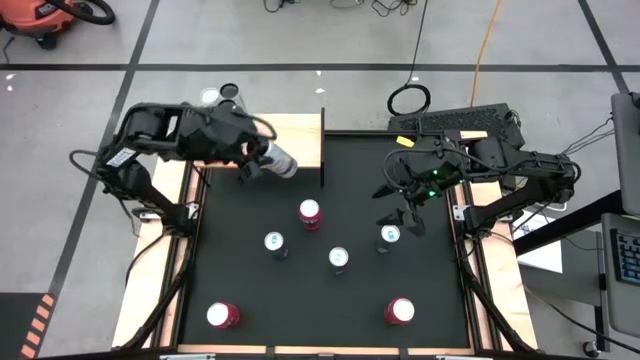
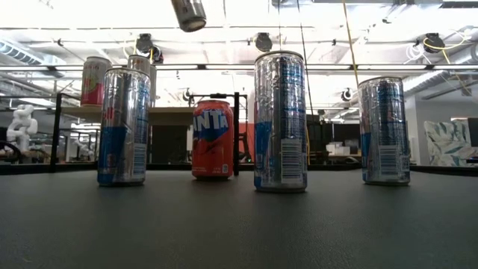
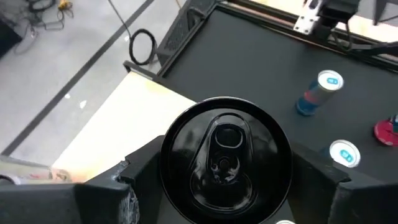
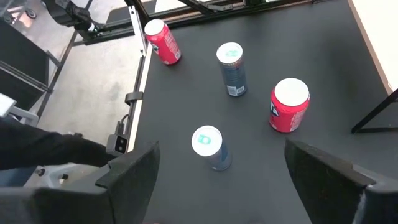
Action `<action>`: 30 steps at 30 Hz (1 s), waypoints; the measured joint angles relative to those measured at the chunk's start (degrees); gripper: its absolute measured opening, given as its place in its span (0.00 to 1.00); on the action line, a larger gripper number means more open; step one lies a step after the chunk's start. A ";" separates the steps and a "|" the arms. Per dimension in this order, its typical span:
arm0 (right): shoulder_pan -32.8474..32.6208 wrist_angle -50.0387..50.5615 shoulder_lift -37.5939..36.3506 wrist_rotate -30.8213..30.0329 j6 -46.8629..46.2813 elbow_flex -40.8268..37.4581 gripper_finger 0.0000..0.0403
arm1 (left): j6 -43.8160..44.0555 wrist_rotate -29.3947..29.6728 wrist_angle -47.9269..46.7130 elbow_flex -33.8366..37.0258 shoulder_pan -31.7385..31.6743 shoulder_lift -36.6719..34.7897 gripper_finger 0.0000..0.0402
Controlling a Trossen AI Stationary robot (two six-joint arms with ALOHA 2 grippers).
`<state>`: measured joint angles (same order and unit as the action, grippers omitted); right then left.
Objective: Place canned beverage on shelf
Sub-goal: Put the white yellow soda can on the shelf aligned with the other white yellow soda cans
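My left gripper [image 1: 262, 160] is shut on a silver can [image 1: 280, 161] with a black lid [image 3: 227, 155]. It holds the can high over the near edge of the pale wooden shelf [image 1: 295, 135] at the table's far left. In the low view only the can's lower end [image 2: 189, 13] shows at the top. Two cans [image 1: 220, 95] stand at the shelf's far left [image 2: 95, 78]. My right gripper [image 1: 408, 205] hangs open over the mat's right part, above a blue-silver can [image 1: 391, 234] and apart from it. My left gripper pinches the can's side wall [image 3: 163, 163] between its two fingers [image 3: 127, 183], one on each side of the body. The can lies roughly along the fingers, its lid facing back toward the wrist. It is tilted and lifted clear of the shelf and mat.
On the black mat [image 1: 330, 300] stand a red can [image 1: 310, 212], three blue-silver cans [image 1: 275, 243] [image 1: 339, 258], and two more red cans near the front [image 1: 222, 315] [image 1: 400, 310]. A thin black post [image 1: 322, 148] stands at the shelf's right end.
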<state>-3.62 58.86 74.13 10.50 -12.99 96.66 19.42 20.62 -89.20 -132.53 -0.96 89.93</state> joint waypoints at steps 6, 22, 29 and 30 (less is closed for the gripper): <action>0.00 -0.75 0.00 0.02 -1.51 0.00 0.80 | 9.87 7.14 -0.45 9.35 6.40 -6.24 0.63; 0.00 -2.08 0.00 -0.04 -5.24 -0.02 0.80 | 7.41 10.65 2.82 29.80 2.69 -20.12 0.63; 0.00 -2.04 0.01 -0.09 -5.90 -0.02 0.80 | -6.66 -2.48 2.66 29.58 -10.07 -19.85 0.63; 0.00 -2.04 0.02 -0.11 -5.90 -0.02 0.80 | -8.58 -3.55 2.61 29.56 -11.97 -19.83 0.63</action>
<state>-3.62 56.82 74.15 10.39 -18.90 96.64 10.84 17.07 -86.59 -102.97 -12.92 70.10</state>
